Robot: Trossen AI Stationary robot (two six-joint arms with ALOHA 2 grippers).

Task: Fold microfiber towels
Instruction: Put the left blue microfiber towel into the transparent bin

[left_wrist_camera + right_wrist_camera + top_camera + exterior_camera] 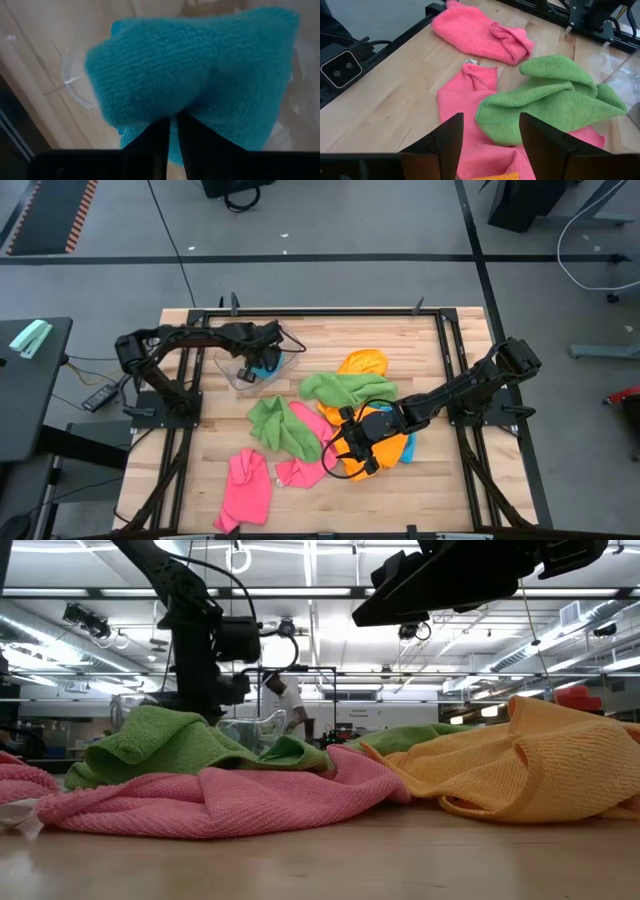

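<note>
My left gripper (265, 361) is at the table's far left, over the clear plastic tub (238, 372), and is shut on a sky-blue microfiber towel (200, 70). My right gripper (346, 448) stands open above the orange towel (388, 450) near the table's middle, with nothing between its fingers (490, 145). Green towels (345, 388) (278, 426) and pink towels (246, 486) (304, 472) lie crumpled on the wood. A second orange towel (364, 364) lies farther back. My left gripper pinches a bunched part of the blue towel (172, 125) between its two fingers, which come steeply from above. A thin strip of cloth shows between the fingers, and the rest bulges out past them over the tub. One layer or several cannot be told.
The tub's clear rim (70, 85) lies right beside the blue towel. Black frame rails (440, 350) border the table. The towels pile up in the middle; bare wood (180, 470) shows at the near left. A person stands in the room beyond the table (290, 705).
</note>
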